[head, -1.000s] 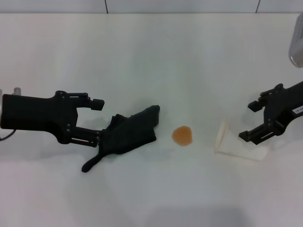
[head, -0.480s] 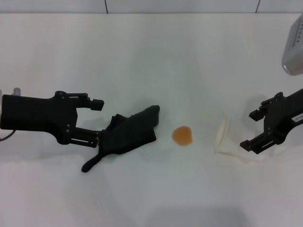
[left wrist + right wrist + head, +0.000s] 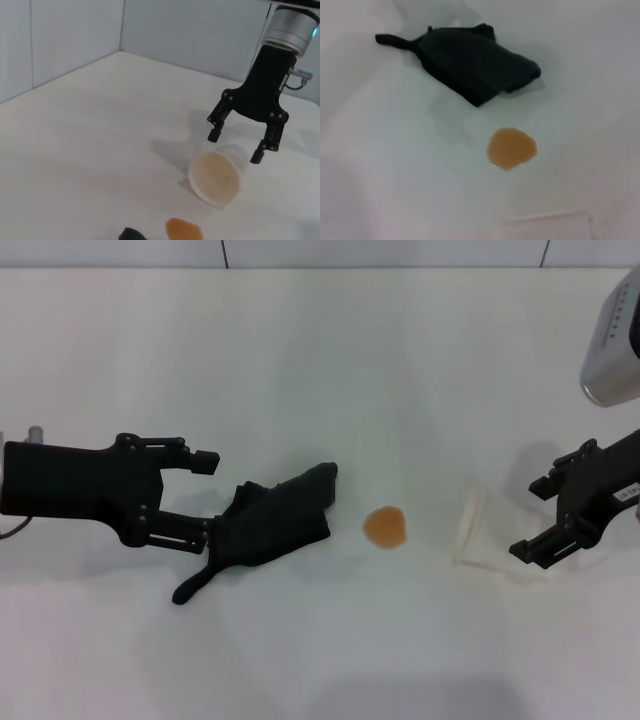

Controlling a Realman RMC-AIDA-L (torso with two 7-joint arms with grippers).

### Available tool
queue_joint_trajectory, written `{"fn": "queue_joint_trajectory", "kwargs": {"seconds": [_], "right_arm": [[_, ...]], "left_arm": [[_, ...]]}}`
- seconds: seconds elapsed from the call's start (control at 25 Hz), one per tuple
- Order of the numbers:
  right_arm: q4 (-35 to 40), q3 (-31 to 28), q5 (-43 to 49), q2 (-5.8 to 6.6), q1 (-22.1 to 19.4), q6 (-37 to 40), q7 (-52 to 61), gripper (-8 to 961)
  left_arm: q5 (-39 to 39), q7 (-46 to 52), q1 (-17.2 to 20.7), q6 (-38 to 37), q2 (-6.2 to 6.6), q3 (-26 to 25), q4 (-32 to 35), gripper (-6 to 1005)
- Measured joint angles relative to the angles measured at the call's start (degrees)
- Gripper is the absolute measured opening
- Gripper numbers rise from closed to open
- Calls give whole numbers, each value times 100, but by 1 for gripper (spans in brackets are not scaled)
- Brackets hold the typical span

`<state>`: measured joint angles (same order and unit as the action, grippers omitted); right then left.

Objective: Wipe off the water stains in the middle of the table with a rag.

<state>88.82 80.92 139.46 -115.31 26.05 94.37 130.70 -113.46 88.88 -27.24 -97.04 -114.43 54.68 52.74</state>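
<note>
rag [image 3: 272, 523] left of water stains [image 3: 385, 527], cup [image 3: 478, 537] right, perhaps tipped over

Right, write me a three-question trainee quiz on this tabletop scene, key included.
1. True or false: the rag already covers the water stains.
2. Multiple choice: how does the plastic cup sit on the table? A) upright B) on its side C) stacked on the rag
3. Fill in: the left tool is ____ at the rag's edge, while the right tool is open around the cup's closed end.

Key:
1. False; the rag lies beside the blot, on the left arm's side, with bare table between them.
2. B; its mouth faces the stain.
3. open
</note>
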Motion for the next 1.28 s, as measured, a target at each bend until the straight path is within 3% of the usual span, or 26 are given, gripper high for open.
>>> {"fn": "queue_joint_trajectory", "kwargs": {"seconds": [1.28], "right_arm": [[-373,315,45,0,63,-336,109,830]], "left_arm": [[0,-91,-2,0,-9,-14,-18,882]]}}
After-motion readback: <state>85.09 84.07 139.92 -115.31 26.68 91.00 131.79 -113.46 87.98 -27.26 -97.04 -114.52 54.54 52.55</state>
